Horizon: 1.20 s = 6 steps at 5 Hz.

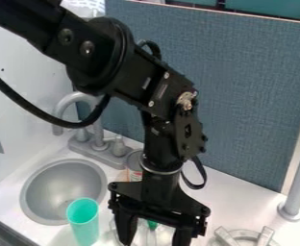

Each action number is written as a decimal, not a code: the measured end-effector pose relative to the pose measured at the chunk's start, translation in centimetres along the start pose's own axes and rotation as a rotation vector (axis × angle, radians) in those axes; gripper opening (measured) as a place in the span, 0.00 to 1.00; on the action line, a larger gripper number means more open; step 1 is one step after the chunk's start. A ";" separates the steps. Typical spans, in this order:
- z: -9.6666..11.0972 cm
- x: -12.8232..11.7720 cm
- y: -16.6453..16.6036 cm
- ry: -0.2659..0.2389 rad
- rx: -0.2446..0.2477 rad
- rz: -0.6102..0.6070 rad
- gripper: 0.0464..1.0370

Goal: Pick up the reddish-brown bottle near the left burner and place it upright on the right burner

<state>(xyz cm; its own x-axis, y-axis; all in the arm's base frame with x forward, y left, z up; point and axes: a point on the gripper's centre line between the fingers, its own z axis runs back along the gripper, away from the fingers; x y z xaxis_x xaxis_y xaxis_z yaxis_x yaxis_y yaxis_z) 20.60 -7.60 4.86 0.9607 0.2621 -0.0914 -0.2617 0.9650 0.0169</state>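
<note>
Black pincer (pixel 154 235) hangs at six o'clock, its sides spread, a green thing (pixel 153 224) showing between them; whether they touch it, I cannot tell. Good handling probably means staying centred on it, square and slow, clear of the teal cup (pixel 83 217) towards seven o'clock on the table (pixel 233 202).
</note>
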 end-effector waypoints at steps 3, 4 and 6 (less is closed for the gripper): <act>-3.7 2.4 0.3 -0.104 0.075 -0.051 0.96; -5.5 2.7 0.0 -0.075 0.074 -0.101 0.96; -8.5 3.2 -0.1 -0.020 0.085 -0.133 0.92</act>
<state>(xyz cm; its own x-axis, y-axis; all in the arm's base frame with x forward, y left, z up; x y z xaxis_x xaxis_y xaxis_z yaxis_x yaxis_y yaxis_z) 22.93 -6.91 -3.90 0.9882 0.1313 -0.0786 -0.1241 0.9881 0.0904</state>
